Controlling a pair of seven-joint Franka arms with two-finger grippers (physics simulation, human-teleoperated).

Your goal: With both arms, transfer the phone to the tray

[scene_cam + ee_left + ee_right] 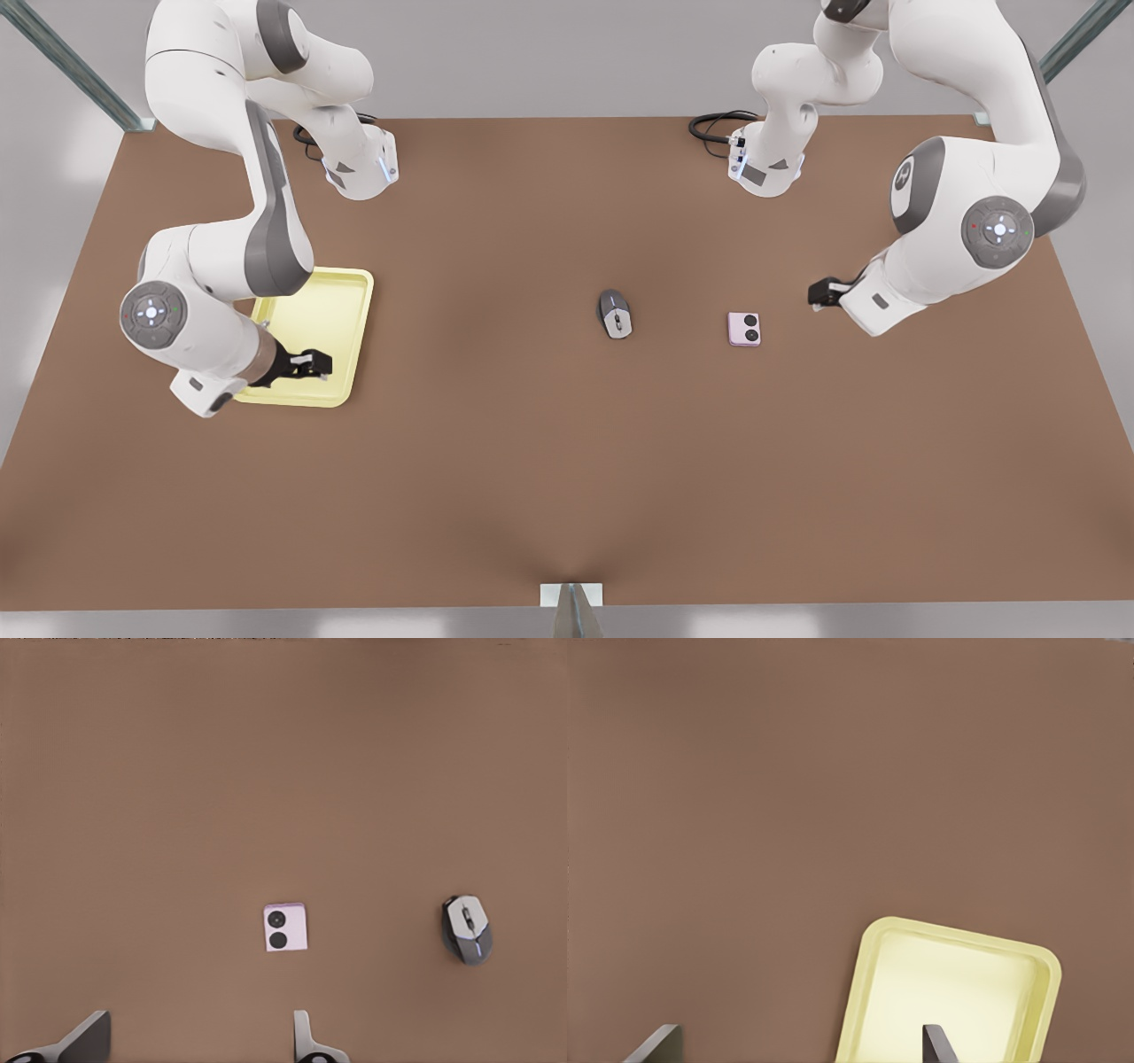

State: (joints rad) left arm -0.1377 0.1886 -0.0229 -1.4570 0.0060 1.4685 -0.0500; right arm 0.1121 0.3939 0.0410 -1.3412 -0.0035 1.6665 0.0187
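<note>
No readable writing on anything. Phone (744,329) flat on brown table (532,478), camera circles up, well apart from tray (347,306); mouse (615,314) between them, nearer phone. Open tabletop all round phone. Left gripper (819,293) near phone on front view's right, above table, fingers (306,1041) apart, empty. Right gripper (314,362) above tray at front view's left, fingers (935,1043) apart, empty. Metal frame posts at table corners; grey floor beyond.

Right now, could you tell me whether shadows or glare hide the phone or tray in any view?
Front view: soft light, a darker patch on the table by the mouse, phone plain. Left wrist view: phone casts barely a shadow. Right wrist view: tray floor washes pale.
</note>
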